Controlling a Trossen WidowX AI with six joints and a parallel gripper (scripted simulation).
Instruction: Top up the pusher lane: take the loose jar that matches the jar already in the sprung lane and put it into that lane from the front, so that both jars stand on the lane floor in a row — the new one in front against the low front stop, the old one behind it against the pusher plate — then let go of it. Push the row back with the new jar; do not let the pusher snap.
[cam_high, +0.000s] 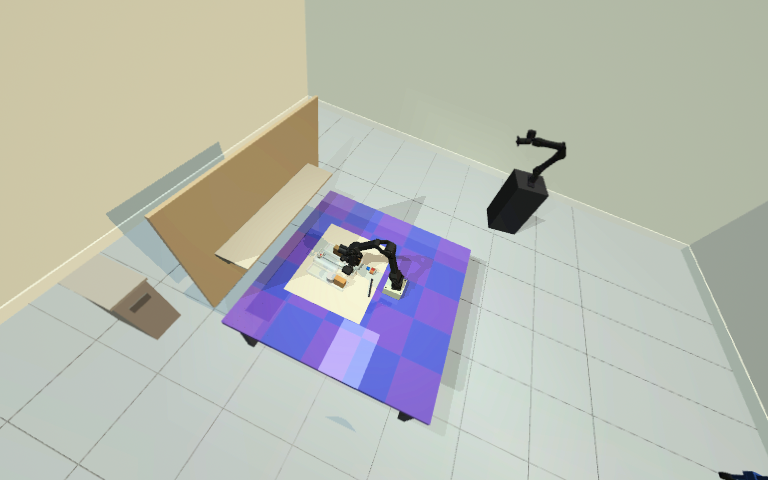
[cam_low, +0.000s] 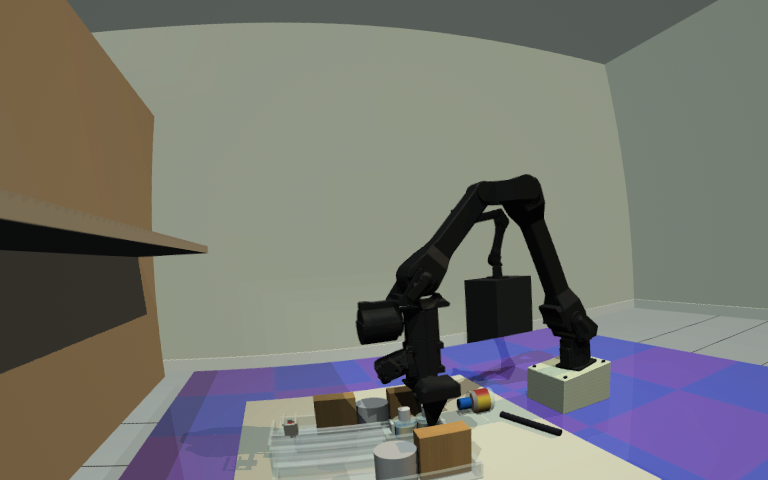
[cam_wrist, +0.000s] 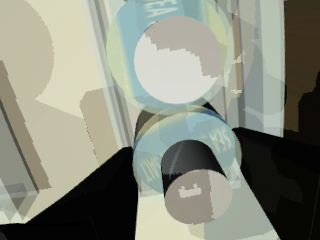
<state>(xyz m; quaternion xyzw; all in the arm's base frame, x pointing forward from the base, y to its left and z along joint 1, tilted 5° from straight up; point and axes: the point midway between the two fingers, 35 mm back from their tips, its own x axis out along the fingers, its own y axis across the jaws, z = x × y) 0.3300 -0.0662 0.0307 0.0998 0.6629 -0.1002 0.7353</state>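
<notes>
Gripper (cam_high: 352, 264) (cam_low: 433, 420) (cam_wrist: 183, 147) fingers are clamping the blue-labelled sea salt jar (cam_wrist: 187, 131) by its sides, while its white-lidded match (cam_low: 403, 427) (cam_wrist: 177, 60) is standing close by at 12 o'clock in the wrist view, between the clear lane walls (cam_low: 328, 435). In the exterior view, a blue-capped jar (cam_high: 372, 270) (cam_low: 481, 400) is lying at 2 o'clock from the fingertips, a black rod (cam_high: 370, 287) (cam_low: 530, 423) at 3 o'clock

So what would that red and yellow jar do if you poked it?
The red and yellow jar would probably roll, since it's lying on its round side. It might curve as it goes, because its blue end looks narrower than its body.
</notes>
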